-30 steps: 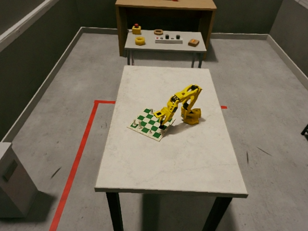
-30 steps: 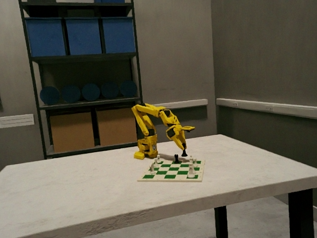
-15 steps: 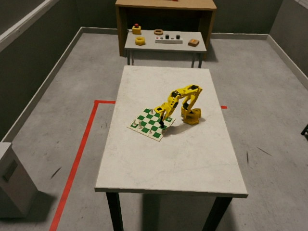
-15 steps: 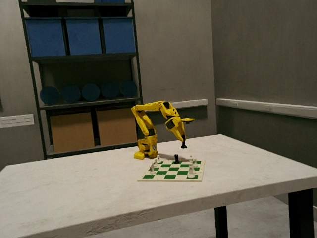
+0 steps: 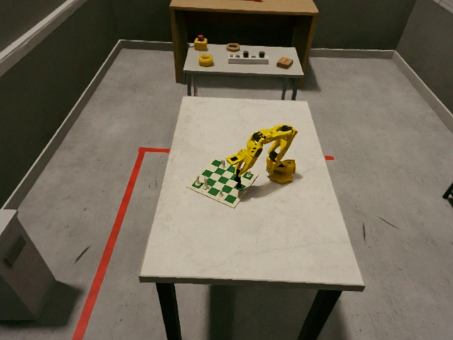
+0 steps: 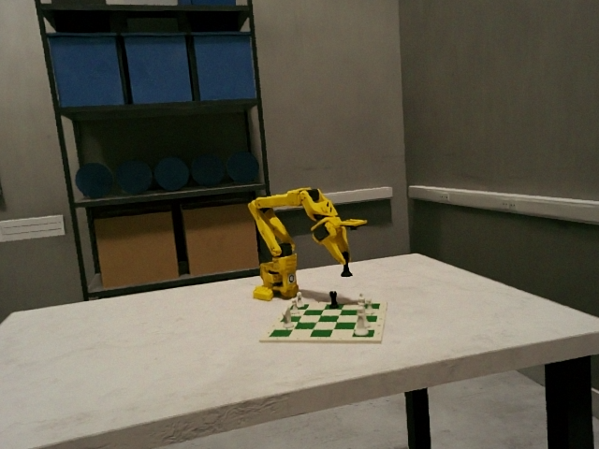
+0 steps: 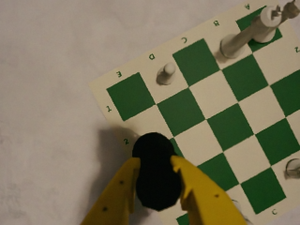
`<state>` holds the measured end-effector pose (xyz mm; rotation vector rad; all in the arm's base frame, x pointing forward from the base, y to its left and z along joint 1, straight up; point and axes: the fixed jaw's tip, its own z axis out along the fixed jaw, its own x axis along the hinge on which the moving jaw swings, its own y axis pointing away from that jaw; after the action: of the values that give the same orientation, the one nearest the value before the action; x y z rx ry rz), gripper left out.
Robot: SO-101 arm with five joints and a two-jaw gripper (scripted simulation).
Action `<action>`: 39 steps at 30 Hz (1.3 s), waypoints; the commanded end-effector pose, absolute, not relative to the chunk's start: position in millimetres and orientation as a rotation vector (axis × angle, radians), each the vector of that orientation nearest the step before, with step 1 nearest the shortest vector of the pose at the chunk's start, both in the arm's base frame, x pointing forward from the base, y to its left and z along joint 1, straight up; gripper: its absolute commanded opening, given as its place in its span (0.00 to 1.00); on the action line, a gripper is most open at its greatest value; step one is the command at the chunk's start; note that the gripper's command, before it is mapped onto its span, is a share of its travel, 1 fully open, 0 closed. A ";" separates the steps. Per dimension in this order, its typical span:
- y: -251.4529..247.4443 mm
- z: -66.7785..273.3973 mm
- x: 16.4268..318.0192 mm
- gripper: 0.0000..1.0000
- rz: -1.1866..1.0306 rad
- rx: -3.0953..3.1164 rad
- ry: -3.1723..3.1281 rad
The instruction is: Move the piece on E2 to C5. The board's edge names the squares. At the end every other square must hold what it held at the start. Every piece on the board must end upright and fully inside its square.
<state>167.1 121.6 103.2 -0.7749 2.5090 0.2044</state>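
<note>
My gripper [image 5: 238, 171] [image 6: 345, 265] [image 7: 156, 161] is shut on a black chess piece [image 6: 346, 271] [image 7: 157, 175] and holds it in the air above the board's E2 corner. The green and white chessboard [image 5: 233, 205] [image 6: 319, 340] [image 7: 100, 96] lies flat on the table. Square C5 [image 7: 262, 189] is a bare green square near the board's lower edge in the wrist view. A second black piece [image 5: 238, 183] [image 6: 333, 299] stands upright on the board's row nearest the arm; the wrist view does not show it.
White pieces stand on the board: a pawn on D1 [image 7: 165, 74], a tall piece on B1 [image 7: 234, 42], one on A1 [image 7: 267, 19], and one near C5 [image 7: 292, 168]. More white pieces [image 6: 360, 324] [image 6: 287, 316] show in the exterior view. The arm's yellow base [image 5: 281, 171] stands beside the board.
</note>
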 end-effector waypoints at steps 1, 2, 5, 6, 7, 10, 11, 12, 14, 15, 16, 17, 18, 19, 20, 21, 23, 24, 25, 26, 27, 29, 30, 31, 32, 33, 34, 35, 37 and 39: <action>115.2 107.1 169.1 0.00 0.197 -0.739 2.502; 115.2 107.1 169.1 0.00 0.197 -0.739 2.502; 100.2 107.0 171.4 0.00 0.172 -0.650 2.524; 93.2 106.9 172.6 0.00 0.159 -0.607 2.534; 85.4 106.8 173.8 0.00 0.145 -0.558 2.544; 58.6 106.7 178.1 0.00 0.095 -0.378 2.573; 49.2 106.6 179.6 0.00 0.076 -0.313 2.581; 39.9 106.6 181.1 0.00 0.058 -0.247 2.587; 22.4 106.6 184.0 0.00 0.023 -0.123 2.595; 14.5 106.6 185.3 0.00 0.008 -0.067 2.597; 7.4 106.6 186.4 0.00 -0.006 -0.018 2.598; 1.4 106.7 187.4 0.00 -0.018 0.024 2.598; 1.4 106.7 187.4 0.00 -0.018 0.024 2.598; 1.4 106.7 187.4 0.00 -0.018 0.024 2.598; -3.7 106.7 188.1 0.00 -0.028 0.059 2.597; -7.7 106.7 188.8 0.00 -0.035 0.086 2.597; -12.6 106.7 189.6 0.00 -0.044 0.119 2.595; -13.7 106.7 189.7 0.00 -0.046 0.127 2.595; -14.1 106.7 189.8 0.00 -0.047 0.130 2.595; -14.2 106.7 189.8 0.00 -0.047 0.130 2.595; -14.2 106.7 189.8 0.00 -0.047 0.130 2.595; -14.2 106.7 189.8 0.00 -0.047 0.130 2.595; -14.2 106.7 189.8 0.00 -0.047 0.130 2.595; -14.2 106.8 189.8 0.00 -0.047 0.130 2.595; -14.0 106.9 189.9 0.00 -0.047 0.129 2.595; -13.7 107.2 190.2 0.00 -0.046 0.126 2.595; -13.2 107.6 190.6 0.00 -0.045 0.123 2.595; -13.2 107.6 190.6 0.00 -0.045 0.123 2.595; -12.6 108.1 191.1 0.00 -0.044 0.119 2.595; -11.5 109.0 191.9 0.00 -0.042 0.111 2.595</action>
<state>189.4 -12.0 107.1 0.1239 2.5986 -0.0415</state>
